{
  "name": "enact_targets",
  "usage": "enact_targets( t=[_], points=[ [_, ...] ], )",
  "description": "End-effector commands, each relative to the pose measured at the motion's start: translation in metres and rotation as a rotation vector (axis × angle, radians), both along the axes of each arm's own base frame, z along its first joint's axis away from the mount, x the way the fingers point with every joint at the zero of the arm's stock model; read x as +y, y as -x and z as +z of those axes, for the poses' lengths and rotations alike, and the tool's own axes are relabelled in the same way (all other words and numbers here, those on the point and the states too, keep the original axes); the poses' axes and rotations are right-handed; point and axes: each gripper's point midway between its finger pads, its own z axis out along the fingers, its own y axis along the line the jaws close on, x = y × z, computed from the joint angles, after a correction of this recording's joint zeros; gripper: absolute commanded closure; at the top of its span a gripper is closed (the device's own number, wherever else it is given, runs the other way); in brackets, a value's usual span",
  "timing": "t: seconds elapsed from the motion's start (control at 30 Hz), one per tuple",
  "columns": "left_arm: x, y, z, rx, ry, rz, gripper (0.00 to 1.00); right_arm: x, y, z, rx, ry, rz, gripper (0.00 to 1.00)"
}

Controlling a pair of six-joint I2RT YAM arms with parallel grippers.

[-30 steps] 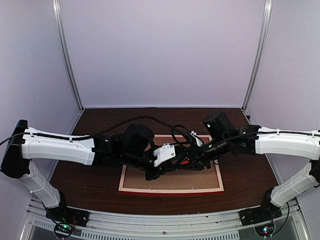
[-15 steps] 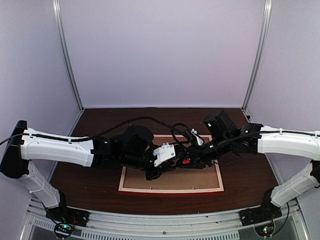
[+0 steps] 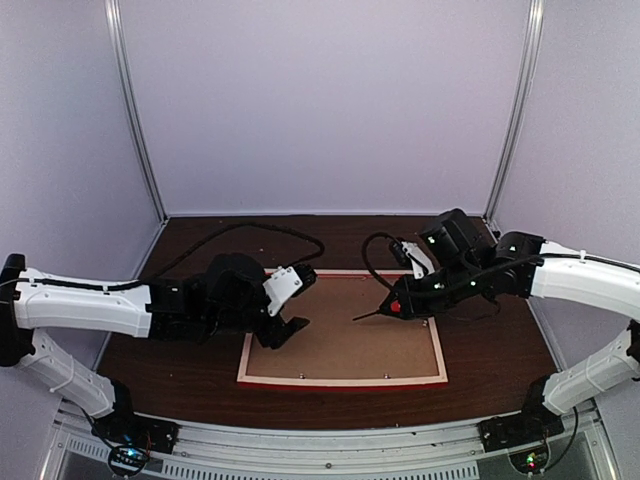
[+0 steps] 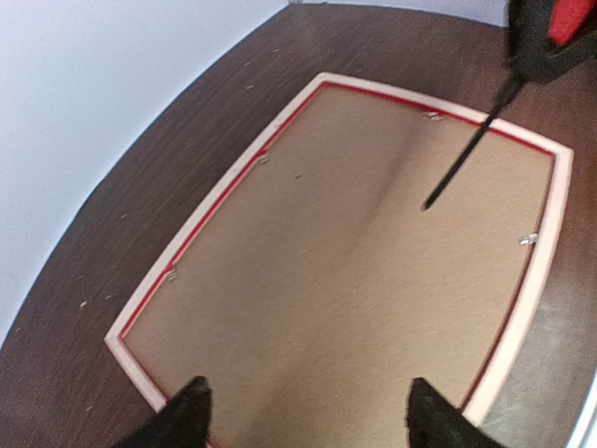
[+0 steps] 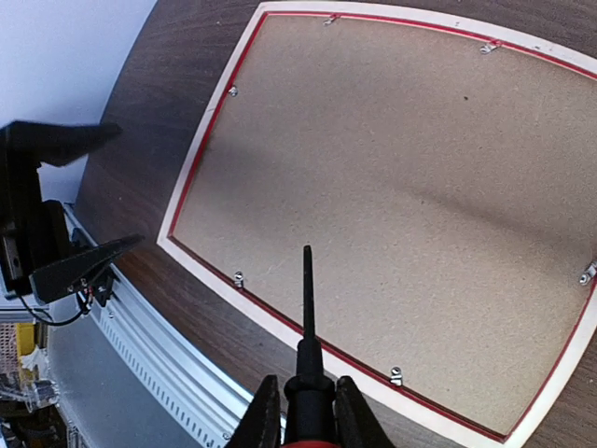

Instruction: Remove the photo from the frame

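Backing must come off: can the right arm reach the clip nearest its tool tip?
Probably yes: the tool in the right pincer hovers over bare backing board, nothing between tip and clip.

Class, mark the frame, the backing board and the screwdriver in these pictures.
frame point(image 3: 340, 380), top view, on the pale near rim.
backing board point(image 5: 420, 187), right wrist view, on its bare middle.
screwdriver point(image 5: 307, 299), right wrist view, on the black shaft.

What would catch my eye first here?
A big picture frame lies face down on the dark wooden table, its brown backing board up. The right claw grips a red-handled screwdriver pointing over the board, while the left claw hangs open and empty over the frame's left part.
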Motion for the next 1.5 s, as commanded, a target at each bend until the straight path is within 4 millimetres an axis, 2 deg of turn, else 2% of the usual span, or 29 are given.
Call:
enact_targets(
  t=[0.0,0.13,0.23,0.47,0.67,1.07,1.2,1.47],
  points=[
    [0.05,-0.034,0.009,-0.03,0.071,0.331,0.04,-0.011,-0.027,0.01,-0.127,0.077,-0.072,1.0],
    [0.098,-0.045,-0.005,0.043,0.071,0.539,0.02,-0.013,-0.043,0.013,-0.186,0.119,-0.111,1.0],
    [0.128,-0.042,-0.029,0.162,0.075,0.634,0.03,-0.012,-0.055,0.013,-0.226,0.152,-0.13,1.0],
    [0.153,-0.026,-0.066,0.303,0.075,0.739,0.09,0.003,-0.073,0.009,-0.256,0.198,-0.108,1.0],
    [0.152,-0.022,-0.093,0.393,0.061,0.804,0.16,0.011,-0.077,0.001,-0.251,0.217,-0.085,1.0],
    [0.139,-0.019,-0.143,0.5,-0.021,0.842,0.25,0.003,-0.072,-0.011,-0.243,0.241,-0.079,1.0],
    [0.142,-0.019,-0.152,0.506,-0.049,0.86,0.32,-0.002,-0.07,-0.012,-0.245,0.25,-0.084,1.0],
    [0.137,-0.013,-0.167,0.529,-0.096,0.835,0.57,-0.004,-0.069,-0.011,-0.252,0.251,-0.084,1.0]
  ],
)
